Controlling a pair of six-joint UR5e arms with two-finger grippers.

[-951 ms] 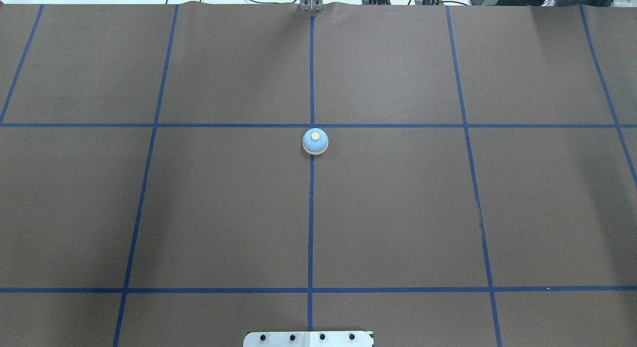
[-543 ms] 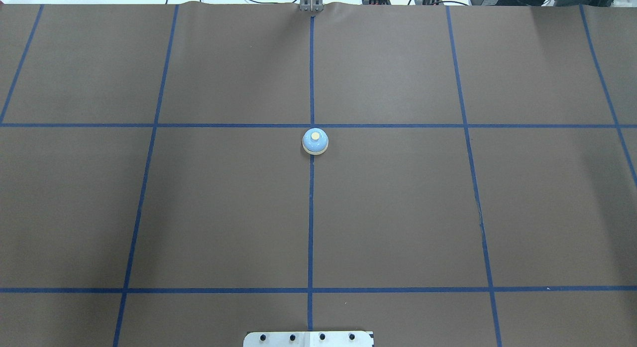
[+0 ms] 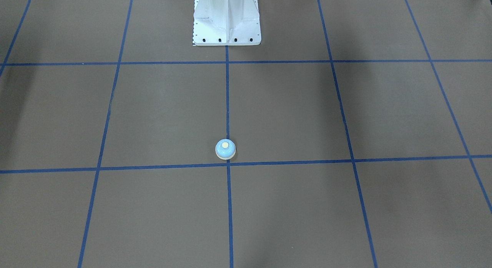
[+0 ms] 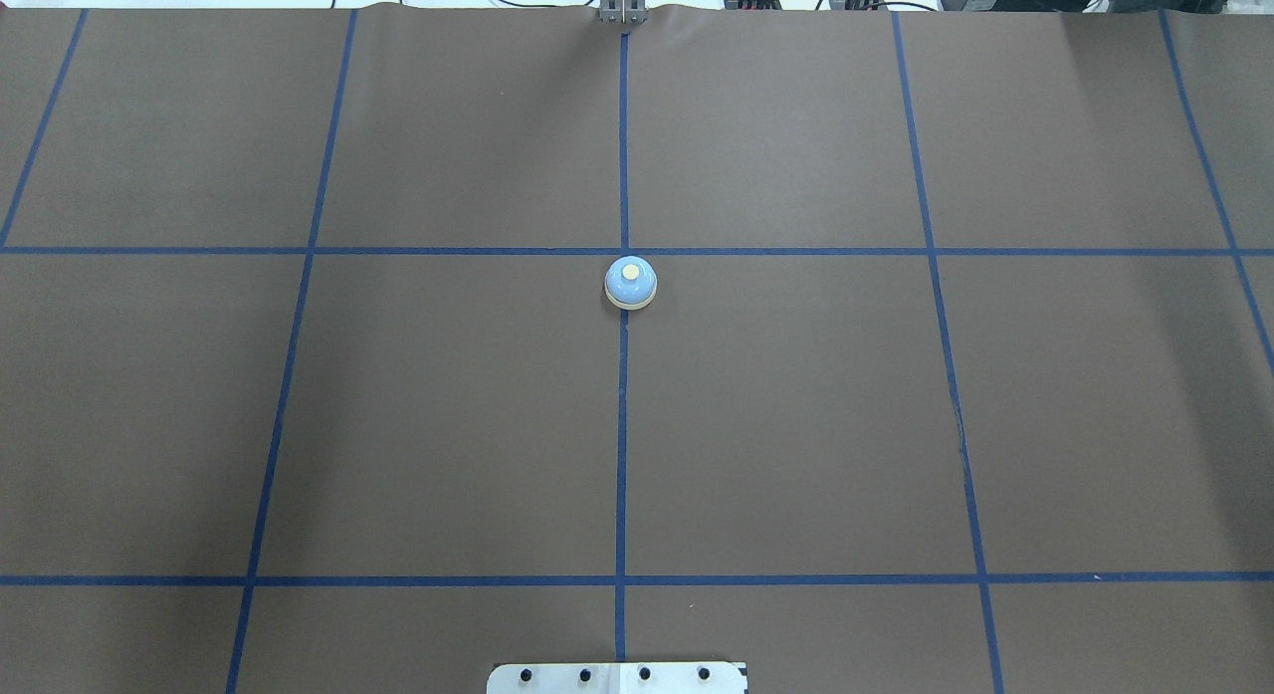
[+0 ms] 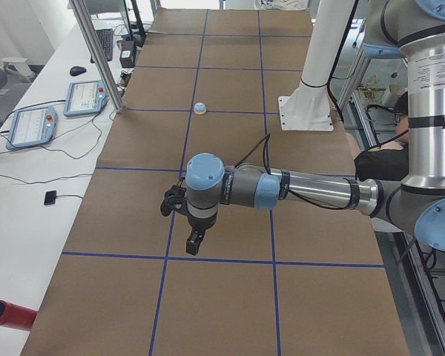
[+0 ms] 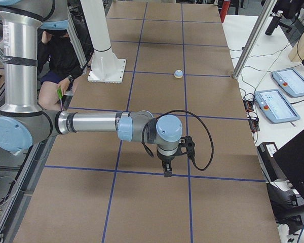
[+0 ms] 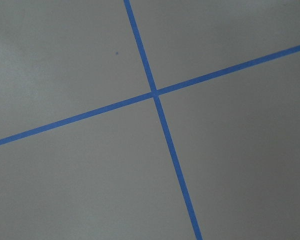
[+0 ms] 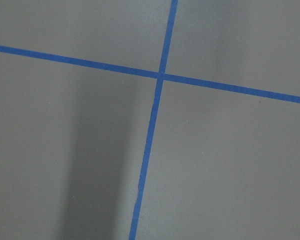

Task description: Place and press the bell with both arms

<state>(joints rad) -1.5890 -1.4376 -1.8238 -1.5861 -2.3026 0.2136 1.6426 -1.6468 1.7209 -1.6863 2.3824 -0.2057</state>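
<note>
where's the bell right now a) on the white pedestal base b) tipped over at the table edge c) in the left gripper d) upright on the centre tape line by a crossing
D: the bell stands upright on the centre tape line, right beside a crossing, with nothing touching it.

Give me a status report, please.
Left gripper, right gripper: away from bell, open or shut unclear. Bell upright on centre tape line, untouched. No obstruction seen.
</note>
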